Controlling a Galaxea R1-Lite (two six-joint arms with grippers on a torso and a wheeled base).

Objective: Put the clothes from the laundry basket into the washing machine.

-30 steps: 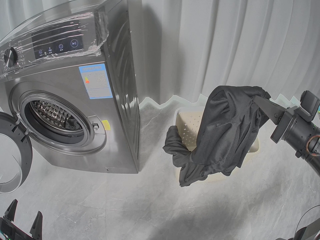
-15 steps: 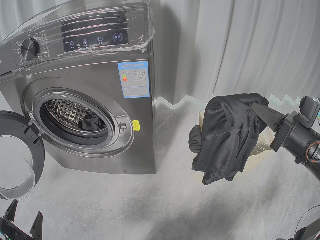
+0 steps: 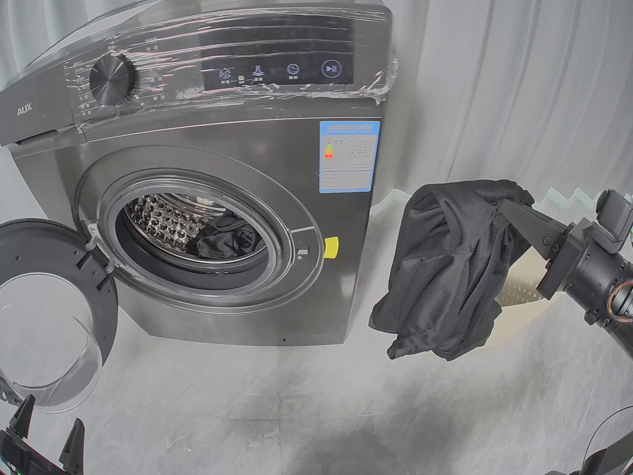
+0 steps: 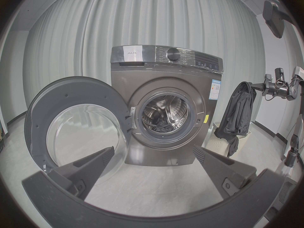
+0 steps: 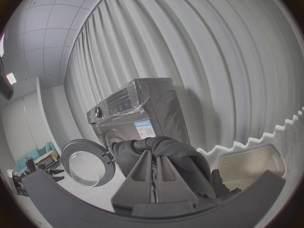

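Far left and low, left gripper, fingers spread wide with nothing between them, over grey floor. Just ahead of it and slightly above, round door of washer, swung fully open, clear window set in a dark ring. Further to that gripper's right, open drum mouth with dark cloth lying at the bottom inside. Above the mouth, dial ringed with tiny white print, then dark panel with four small lit icons, all under wrinkled plastic film. Short white brand lettering at upper left corner of front, left unread. Near right edge of front, blue-bordered label with coloured arrow mark, a square code and fine print too small to make out; below it, small yellow sticker beside door latch. Right of washer, well apart from left gripper, dark garment draped in air, pinched at its top by right gripper, fingers clamped together on bunched cloth. Beneath right gripper, cream perforated basket, partly hidden by hanging garment. Behind everything, pleated white curtain.
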